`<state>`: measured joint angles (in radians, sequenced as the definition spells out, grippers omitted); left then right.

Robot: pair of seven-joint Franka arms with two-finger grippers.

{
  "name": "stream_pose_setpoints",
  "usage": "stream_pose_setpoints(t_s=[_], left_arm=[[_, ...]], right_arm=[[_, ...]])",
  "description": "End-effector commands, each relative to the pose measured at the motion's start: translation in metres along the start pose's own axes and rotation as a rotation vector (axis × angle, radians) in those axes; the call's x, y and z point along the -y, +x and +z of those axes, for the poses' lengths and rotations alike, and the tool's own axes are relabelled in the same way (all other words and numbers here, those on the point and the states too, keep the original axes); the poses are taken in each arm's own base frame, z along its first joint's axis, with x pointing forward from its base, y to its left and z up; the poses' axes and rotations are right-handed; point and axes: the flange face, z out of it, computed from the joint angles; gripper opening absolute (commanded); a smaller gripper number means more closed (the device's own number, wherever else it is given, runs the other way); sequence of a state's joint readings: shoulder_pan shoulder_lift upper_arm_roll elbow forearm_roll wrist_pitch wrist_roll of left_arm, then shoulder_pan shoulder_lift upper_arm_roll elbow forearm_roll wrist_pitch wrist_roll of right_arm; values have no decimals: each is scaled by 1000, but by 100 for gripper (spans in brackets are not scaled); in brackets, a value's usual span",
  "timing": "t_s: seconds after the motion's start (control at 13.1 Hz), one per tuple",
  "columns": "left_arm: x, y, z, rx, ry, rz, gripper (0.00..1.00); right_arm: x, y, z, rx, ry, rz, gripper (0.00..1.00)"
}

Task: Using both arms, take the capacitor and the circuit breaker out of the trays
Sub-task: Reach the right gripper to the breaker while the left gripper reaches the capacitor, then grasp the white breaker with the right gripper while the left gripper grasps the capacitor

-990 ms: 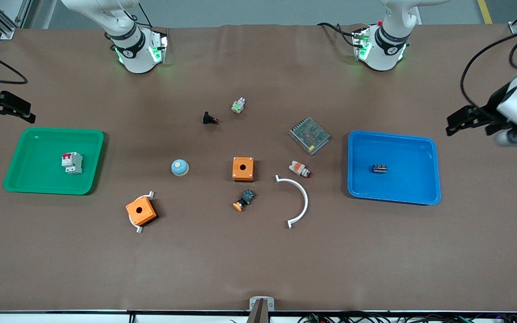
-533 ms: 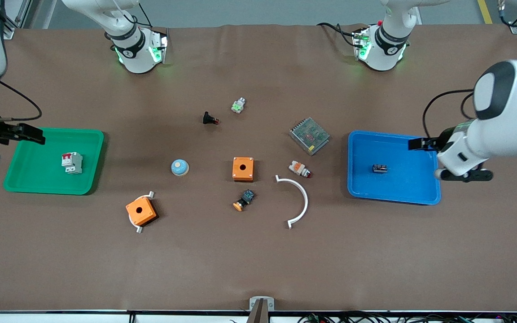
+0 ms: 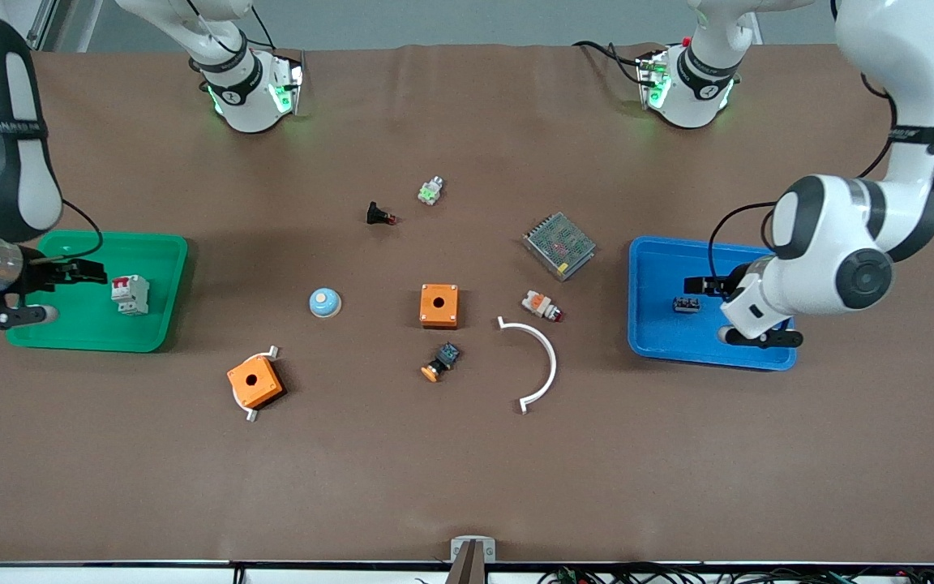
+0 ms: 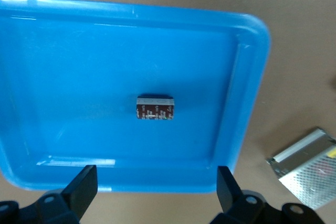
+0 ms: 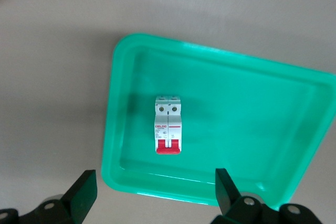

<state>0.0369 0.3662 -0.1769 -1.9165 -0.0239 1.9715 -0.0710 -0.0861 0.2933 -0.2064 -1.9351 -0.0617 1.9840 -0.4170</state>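
The capacitor (image 3: 685, 304), a tiny dark block, lies in the blue tray (image 3: 759, 357) at the left arm's end of the table. My left gripper (image 3: 706, 309) is open and empty over that tray, beside the capacitor. In the left wrist view the capacitor (image 4: 155, 108) lies mid-tray, and the gripper (image 4: 156, 192) hangs over the tray rim (image 4: 247, 103). The breaker (image 3: 130, 294), white-grey with red levers, lies in the green tray (image 3: 159, 324) at the right arm's end. My right gripper (image 3: 78, 294) is open and empty over that tray, beside the breaker. The right wrist view shows the breaker (image 5: 168, 132) with the gripper (image 5: 155, 192) over the tray rim (image 5: 121, 129).
Between the trays lie two orange boxes (image 3: 439, 305) (image 3: 254, 384), a blue dome (image 3: 325, 302), a white curved piece (image 3: 524, 401), a metal mesh box (image 3: 559, 245), a white-orange-red connector (image 3: 541, 306), a black button part (image 3: 441, 361) and a black red-tipped part (image 3: 379, 215).
Both arms have swung in from the table's ends, each gripper now over its tray. The capacitor, the breaker and the other parts have not moved.
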Motion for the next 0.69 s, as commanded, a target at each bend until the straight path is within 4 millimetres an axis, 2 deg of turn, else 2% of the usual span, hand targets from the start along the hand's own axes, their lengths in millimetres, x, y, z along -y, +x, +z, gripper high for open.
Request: stream_pose_setpoints(t_s=[0.0,0.3,0.53,0.61], left_arm=[[-3,6,28,16,44,45,100],[-12,18,67,26,50,69,100],[-6,22,91,56,90,86,100],[-6,25,97,48,91,90,99]], right_arm=[[-2,12,45,69,20,-19,97],[1,23,81,97,17,-34,95],[-3,29,92,79,4,-33,91],[-3,29,95,84,4,-34,86]])
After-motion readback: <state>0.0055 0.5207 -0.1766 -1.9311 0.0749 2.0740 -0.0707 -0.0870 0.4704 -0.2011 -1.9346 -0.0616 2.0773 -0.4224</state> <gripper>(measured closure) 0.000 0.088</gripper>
